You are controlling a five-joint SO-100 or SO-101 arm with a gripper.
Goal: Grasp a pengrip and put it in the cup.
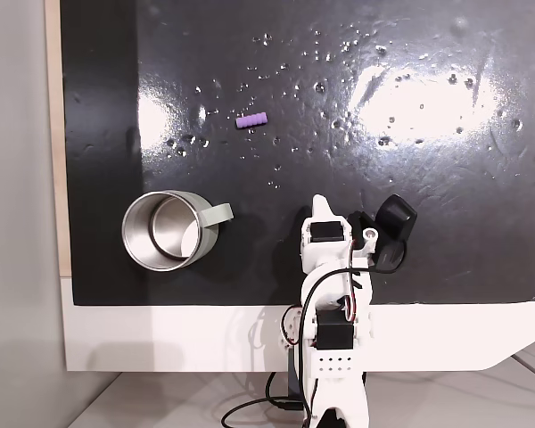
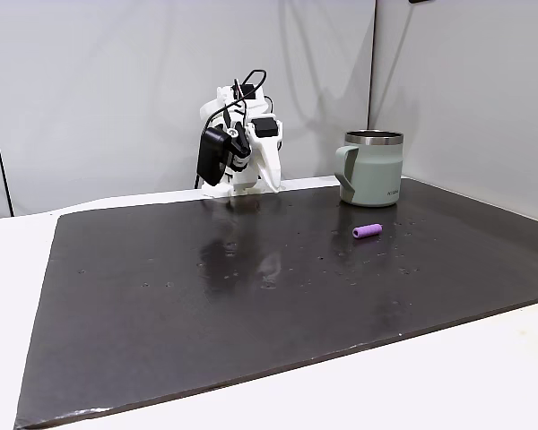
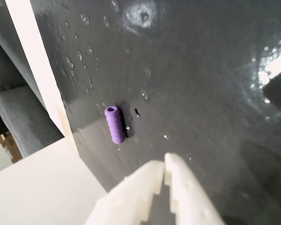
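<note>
In the wrist view the white gripper [image 3: 165, 169] comes in from the bottom edge, its 2 fingertips [image 3: 152, 171] pressed together and clenched on nothing, just above the black mat [image 3: 215, 93]. A little beyond the tips and to the left, the pengrip [image 3: 115, 124] lies flat on the mat, a light-purple ribbed tube with its open end facing away; it is clear of the gripper and near the mat's edge, where a white strip of table [image 3: 33, 61] runs past it. In a fixed view looking down, the arm [image 1: 334, 294] sits folded at the bottom edge of the mat [image 1: 428, 178], with the gripper [image 1: 319, 207] pointing up the frame and a black camera [image 1: 394, 218] beside it on the right. The cup [image 1: 165, 230] stands upright to the left of the arm, a steel mug with its pale green handle [image 1: 218, 214] turned toward the arm. The pengrip [image 1: 251, 120] lies farther up the mat, well apart from both cup and gripper. In a fixed view from across the table, the pengrip [image 2: 368, 231] rests on the mat [image 2: 206, 305] just in front of the cup [image 2: 372, 168], while the folded arm [image 2: 238, 143] stands at the far edge, left of the cup.
</note>
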